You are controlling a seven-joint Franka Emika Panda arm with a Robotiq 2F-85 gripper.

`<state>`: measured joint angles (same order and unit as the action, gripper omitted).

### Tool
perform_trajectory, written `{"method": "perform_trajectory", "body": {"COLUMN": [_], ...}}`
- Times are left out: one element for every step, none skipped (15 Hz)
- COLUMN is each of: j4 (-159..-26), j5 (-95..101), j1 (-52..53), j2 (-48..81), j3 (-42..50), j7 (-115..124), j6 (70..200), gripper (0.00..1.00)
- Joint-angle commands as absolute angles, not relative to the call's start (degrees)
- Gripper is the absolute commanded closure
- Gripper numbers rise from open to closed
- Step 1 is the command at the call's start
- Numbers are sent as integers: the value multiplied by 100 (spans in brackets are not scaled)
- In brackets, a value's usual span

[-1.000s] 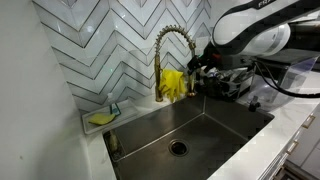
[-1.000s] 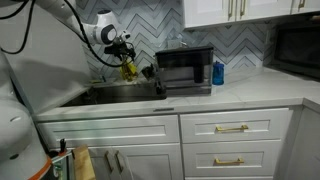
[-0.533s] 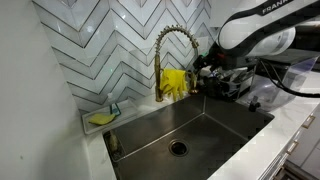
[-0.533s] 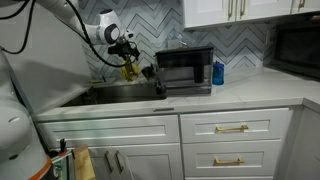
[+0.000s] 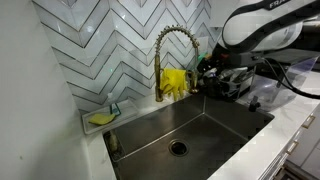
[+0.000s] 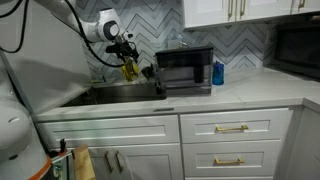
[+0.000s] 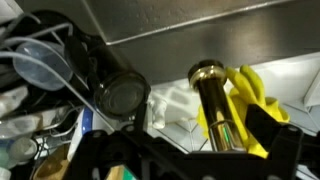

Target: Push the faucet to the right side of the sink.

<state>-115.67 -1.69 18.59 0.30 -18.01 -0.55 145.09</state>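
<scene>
The brass-gold gooseneck faucet (image 5: 160, 62) stands at the back of the dark steel sink (image 5: 215, 128), its arch pointing toward the right. Yellow gloves (image 5: 175, 82) hang beside its stem. My gripper (image 5: 205, 70) hovers just right of the spout end, close to the gloves. In an exterior view the gripper (image 6: 125, 46) is above the faucet and gloves (image 6: 130, 70). In the wrist view the brass pipe (image 7: 214, 105) and the gloves (image 7: 250, 92) lie between my dark fingers (image 7: 180, 140), which look spread open. I cannot tell whether they touch the pipe.
A black dish rack (image 5: 232, 86) with dishes stands right of the sink, under the arm. A small soap tray (image 5: 100, 118) sits at the left corner. A microwave (image 6: 185, 70) and a blue bottle (image 6: 218, 72) are on the counter. The tiled wall is close behind.
The arm and gripper have shifted slightly to the right in the exterior view. The faucet's spout end and the gloves have moved slightly to the right.
</scene>
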Motion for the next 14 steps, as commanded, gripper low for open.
{"method": "perform_trajectory", "body": {"j4": [-11876,-11914,-11905,-11888,-11885,-11887,-11909,-11912,-11962,-11992,-12043,-12130,-12218,-12291], "j5": [-99,-221,-328,-440,-576,-675,-690,-658,-648,-647,-625,-578,-569,-587], "j1": [1841,1826,1811,1831,1792,1772,1727,1682,1633,1588,1538,1485,1451,1467], "j2": [-878,-1100,-1339,-1553,-1784,-1979,-2226,-2434,-2657,-2862,-3042,-3266,-3446,-3593], "j3": [-1816,-1804,-1785,-1735,-1724,-1686,-1669,-1648,-1605,-1578,-1539,-1524,-1501,-1476], "j7": [577,616,753,877,946,1022,1165,1214,1237,1293,1273,1305,1286,1137], "j6": [12893,12393,11867,11393,10983,10655,10300,9944,9767,9598,9483,9432,9405,9347], "gripper": [0,0,0,0,0,0,0,0,0,0,0,0,0,0]}}
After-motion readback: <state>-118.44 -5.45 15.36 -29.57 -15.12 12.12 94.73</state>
